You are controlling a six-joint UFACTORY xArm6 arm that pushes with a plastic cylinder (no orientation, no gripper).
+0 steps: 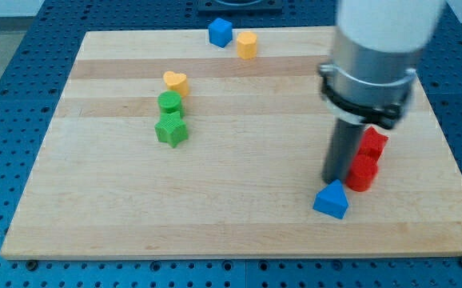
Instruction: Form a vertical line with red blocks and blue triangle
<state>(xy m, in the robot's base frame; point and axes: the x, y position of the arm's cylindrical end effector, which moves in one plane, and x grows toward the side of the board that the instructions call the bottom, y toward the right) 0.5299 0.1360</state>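
Two red blocks stand at the view's right: an upper red block [373, 142] and a lower red block [363, 172], touching, one above the other. The blue triangle [332, 200] lies just below and to the left of the lower red block. My tip [332, 179] sits just behind the blue triangle and against the left side of the lower red block. The rod and the arm's grey and white body hide part of the red blocks.
A blue cube [221, 32] and a yellow block [247, 45] lie at the view's top. A yellow heart [175, 82], a green round block [169, 102] and a green star [171, 129] form a column left of centre. The wooden board [95, 200] rests on a blue perforated table.
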